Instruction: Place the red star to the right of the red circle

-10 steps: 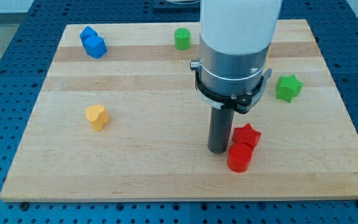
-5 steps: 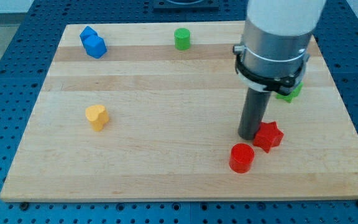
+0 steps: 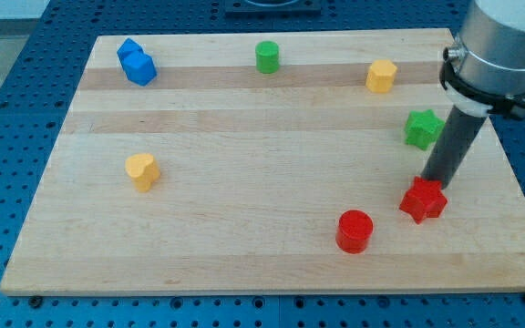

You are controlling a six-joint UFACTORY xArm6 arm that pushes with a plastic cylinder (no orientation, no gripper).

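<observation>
Camera view shows no claw at all, so its state can't be told — only the dark rod, and my tip sits at the upper edge of the red star, touching it or nearly so, with the green star just above. The red star lies to the view's right of the red circle, apart from it and a little higher on the surface. I judge the task nearly done — perhaps only a small nudge down to level them remains.
</observation>
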